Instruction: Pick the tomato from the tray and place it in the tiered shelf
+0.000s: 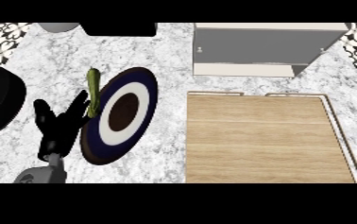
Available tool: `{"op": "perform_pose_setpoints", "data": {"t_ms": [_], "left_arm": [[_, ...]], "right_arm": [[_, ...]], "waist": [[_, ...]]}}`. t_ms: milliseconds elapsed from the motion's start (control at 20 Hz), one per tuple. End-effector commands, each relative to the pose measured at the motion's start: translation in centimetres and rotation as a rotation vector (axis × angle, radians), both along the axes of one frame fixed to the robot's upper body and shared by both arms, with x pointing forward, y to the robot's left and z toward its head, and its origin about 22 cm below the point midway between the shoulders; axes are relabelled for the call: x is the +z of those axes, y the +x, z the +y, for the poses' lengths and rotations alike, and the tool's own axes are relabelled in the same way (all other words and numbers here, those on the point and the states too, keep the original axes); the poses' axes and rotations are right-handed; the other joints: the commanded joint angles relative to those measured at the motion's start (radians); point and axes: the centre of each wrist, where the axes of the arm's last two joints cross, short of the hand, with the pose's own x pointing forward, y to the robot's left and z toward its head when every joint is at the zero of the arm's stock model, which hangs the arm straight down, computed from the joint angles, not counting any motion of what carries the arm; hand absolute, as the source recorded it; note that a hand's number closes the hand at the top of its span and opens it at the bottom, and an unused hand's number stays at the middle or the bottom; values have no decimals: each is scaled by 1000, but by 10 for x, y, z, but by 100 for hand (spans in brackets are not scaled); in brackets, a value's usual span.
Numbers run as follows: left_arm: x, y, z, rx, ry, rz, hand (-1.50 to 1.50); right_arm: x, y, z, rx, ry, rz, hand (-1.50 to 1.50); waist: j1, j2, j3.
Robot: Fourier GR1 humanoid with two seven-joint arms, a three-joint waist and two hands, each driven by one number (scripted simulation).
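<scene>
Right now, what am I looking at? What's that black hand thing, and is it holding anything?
You are looking down from a robot's head at a marble kitchen counter. The black shape at the lower left is the robot's left hand, on a grey forearm. Its fingers are open and hold nothing. Its right hand is out of the picture. Beside the left hand lies a round plate with a dark blue rim, and a long green vegetable lies along its edge. At the right is a wooden tray, and behind it stands a grey shelf. I see no tomato in this picture.
</scene>
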Motion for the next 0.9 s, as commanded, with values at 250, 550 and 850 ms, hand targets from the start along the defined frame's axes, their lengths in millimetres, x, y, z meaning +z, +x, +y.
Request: {"op": "perform_pose_setpoints", "data": {"t_ms": [250,550,850], "left_arm": [[-15,-12,-4,-2,-1,42,0],[-1,-10,5,-8,-3,43,0],[0,-9,9,9,3,30,0]], "right_arm": [[25,-36,-101,-291,138,-84,-150],[4,-64,-168,-276,215,-72,-150],[26,-95,-199,-234,200,-72,-150]], "waist": [[-10,2,-5],[-15,-2,-4],[-11,-1,-5]]}}
